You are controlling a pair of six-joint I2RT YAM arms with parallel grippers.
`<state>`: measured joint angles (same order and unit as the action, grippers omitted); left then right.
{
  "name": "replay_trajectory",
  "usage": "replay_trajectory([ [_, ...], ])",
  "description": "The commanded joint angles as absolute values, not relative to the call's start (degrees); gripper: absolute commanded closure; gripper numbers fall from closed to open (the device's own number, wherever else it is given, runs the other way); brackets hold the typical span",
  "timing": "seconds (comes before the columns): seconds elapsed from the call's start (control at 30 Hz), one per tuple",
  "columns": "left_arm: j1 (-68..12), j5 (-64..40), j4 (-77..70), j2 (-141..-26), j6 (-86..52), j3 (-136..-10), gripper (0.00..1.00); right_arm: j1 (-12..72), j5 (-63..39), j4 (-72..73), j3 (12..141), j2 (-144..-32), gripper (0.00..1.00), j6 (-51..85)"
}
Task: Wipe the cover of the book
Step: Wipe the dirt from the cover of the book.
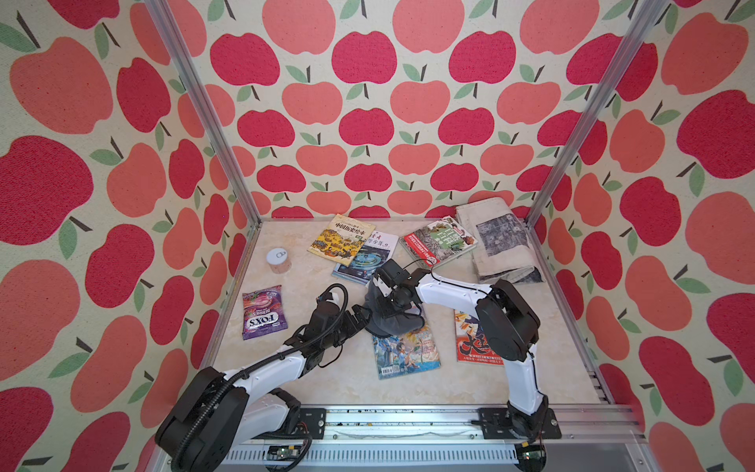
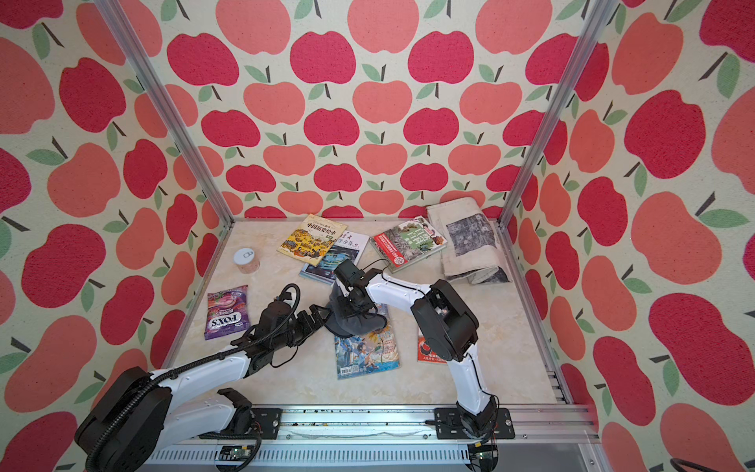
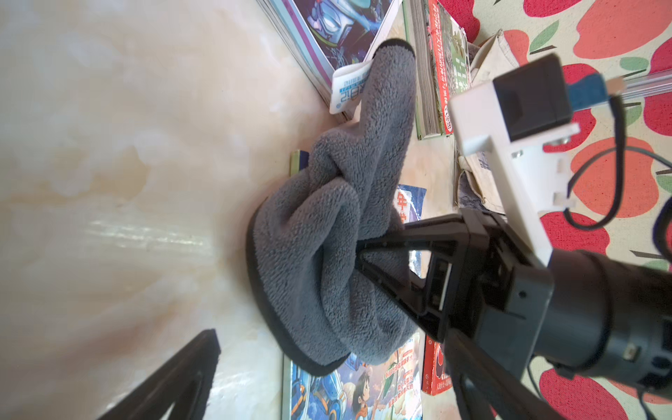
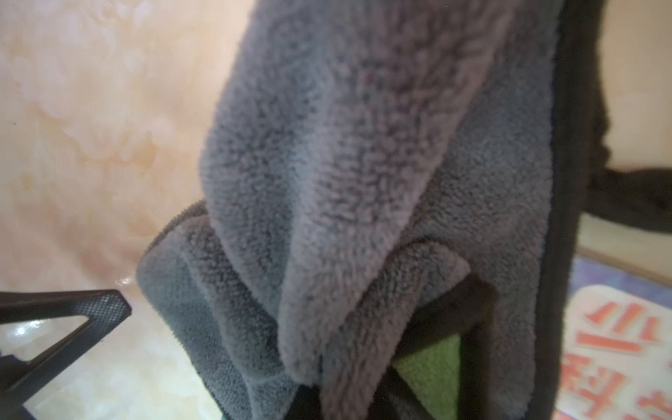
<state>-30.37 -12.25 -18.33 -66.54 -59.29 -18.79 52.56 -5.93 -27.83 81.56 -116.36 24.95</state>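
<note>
Beneath grey cloth (image 1: pixel 394 323), book (image 1: pixel 408 353) partly hidden (right hand (image 3: pixel 360 251) pinching it)

The right gripper (image 1: pixel 388 306) clamps the grey cloth (image 1: pixel 398 325). Beneath the cloth lies the book (image 1: pixel 408 353); beside it, the left gripper (image 1: pixel 361 318) gapes.

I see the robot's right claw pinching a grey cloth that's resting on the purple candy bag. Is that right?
Not quite. The right gripper does pinch the grey cloth, but the cloth rests on the far end of the cartoon-cover book, not on the purple candy bag, which lies apart toward the left wall. Both top views show this.
</note>
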Motion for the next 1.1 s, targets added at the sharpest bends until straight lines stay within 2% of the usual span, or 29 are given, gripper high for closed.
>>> replay_trajectory([
  [0.0,-29.47,-11.59,-20.59,-67.41,-59.70,-18.02,0.01,56.42,-8.13,-27.26,72.38,-110.60,1.00,28.95],
  [0.17,-28.74,-12.73,-23.20,-70.56,-59.94,-18.02,0.01,61.49,-6.75,-25.83,61.10,-100.78,1.00,32.83],
  [0.37,-28.66,-13.67,-26.26,-73.71,-60.38,-18.45,0.01,64.34,-6.78,-25.77,53.97,-94.99,1.00,35.80],
  [0.67,-28.04,-13.26,-23.99,-70.97,-61.00,-18.42,0.01,71.22,-7.77,-27.39,61.69,-103.38,1.00,33.44],
  [0.9,-27.95,-11.69,-21.07,-66.83,-60.92,-16.09,0.01,69.48,-6.77,-27.42,55.36,-97.31,1.00,35.13],
  [1.07,-27.95,-12.18,-20.82,-67.68,-60.30,-16.97,0.01,62.70,-6.96,-27.14,46.82,-89.35,1.00,37.36],
])
